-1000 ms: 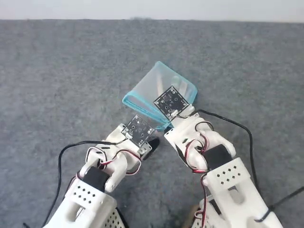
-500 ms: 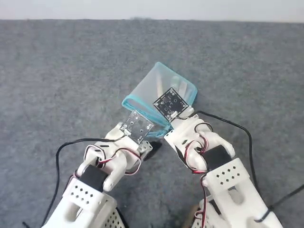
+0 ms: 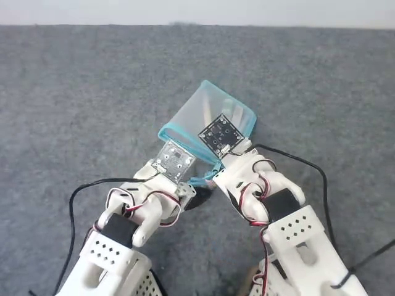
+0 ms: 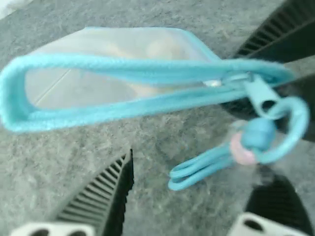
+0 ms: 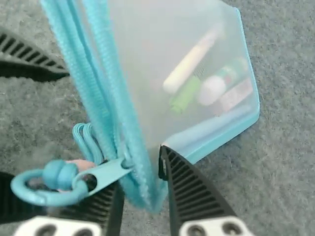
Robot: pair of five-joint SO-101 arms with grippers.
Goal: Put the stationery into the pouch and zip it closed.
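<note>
The translucent pouch (image 3: 210, 114) with blue trim lies on the grey carpet, just ahead of both arms. Several stationery pieces (image 5: 197, 78) show through its side, among them a white stick and a green item. Its mouth (image 4: 98, 83) gapes open, with the zipper slider (image 4: 258, 93) at one end. My right gripper (image 5: 140, 177) is shut on the pouch's edge beside the slider (image 5: 106, 172). My left gripper (image 4: 197, 196) is open, its fingers (image 4: 110, 191) either side of the blue pull cord (image 4: 206, 167) with its bead (image 4: 256, 135), not touching it.
Grey carpet (image 3: 74, 92) runs out on every side of the pouch, up to a pale wall edge at the back. Black cables (image 3: 308, 166) trail from both arms near the front. The right arm's ridged finger (image 4: 275, 29) shows beyond the slider in the left wrist view.
The left gripper has opened wider, its arm barely moving. The blue cord now shows between the two arms. The right arm and the pouch have stayed put.
</note>
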